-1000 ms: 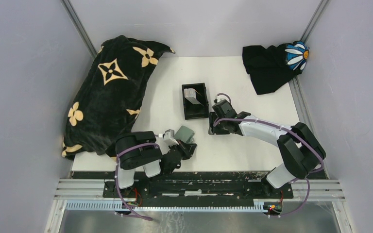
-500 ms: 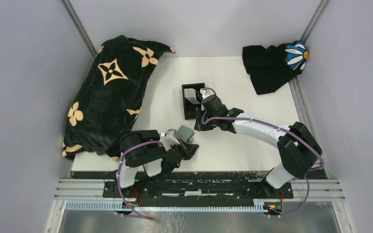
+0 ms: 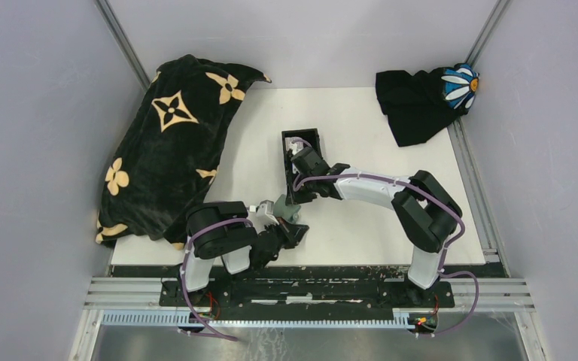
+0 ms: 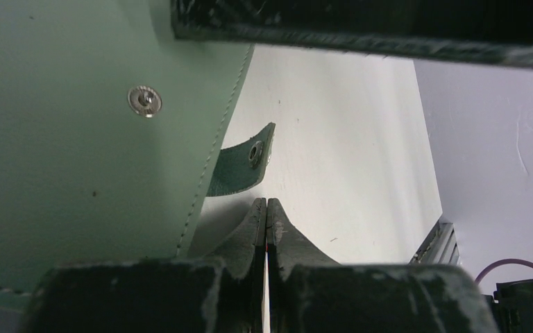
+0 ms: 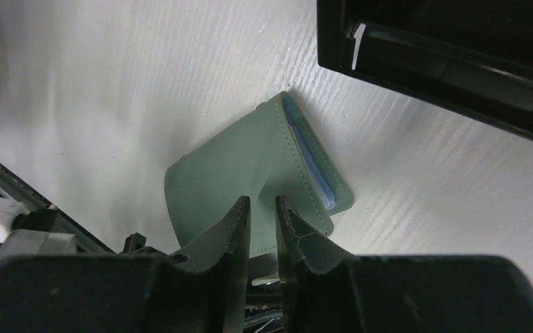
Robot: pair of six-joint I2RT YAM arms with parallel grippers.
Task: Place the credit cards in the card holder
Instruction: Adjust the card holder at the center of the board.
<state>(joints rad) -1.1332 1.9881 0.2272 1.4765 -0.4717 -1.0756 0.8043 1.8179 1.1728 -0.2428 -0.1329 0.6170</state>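
Contact is complete at the left end effector (image 4: pixel 266 205): its two black fingers are pressed flat together, with nothing recognisable between them. Just to the left of those fingers sits a pale green stitched-leather card holder (image 4: pixel 76 139) with a metal snap. Its darker green snap strap (image 4: pixel 246 163) juts out just beyond the fingertips, over the white desk (image 4: pixel 347 152).

The right end effector (image 5: pixel 260 201) is directly at the same holder, its jaws a narrow slot apart with green leather showing through the slot. Whether they pinch the leather cannot be told. Just beyond and to the right of its fingertips, bluish clear plastic sleeves show at the holder's open edge. Further beyond, on the right, lies a black low-walled open-topped box (image 5: pixel 458 62). In the overhead view a whitish-grey card (image 3: pixel 294 143) shows inside that box, just past the right end effector's wrist.

Well off to the left of both end effectors lies a big black blanket with tan flowers (image 3: pixel 169 150). Far to the right, at the desk's back corner, lies a black cloth with a white daisy (image 3: pixel 421 105).
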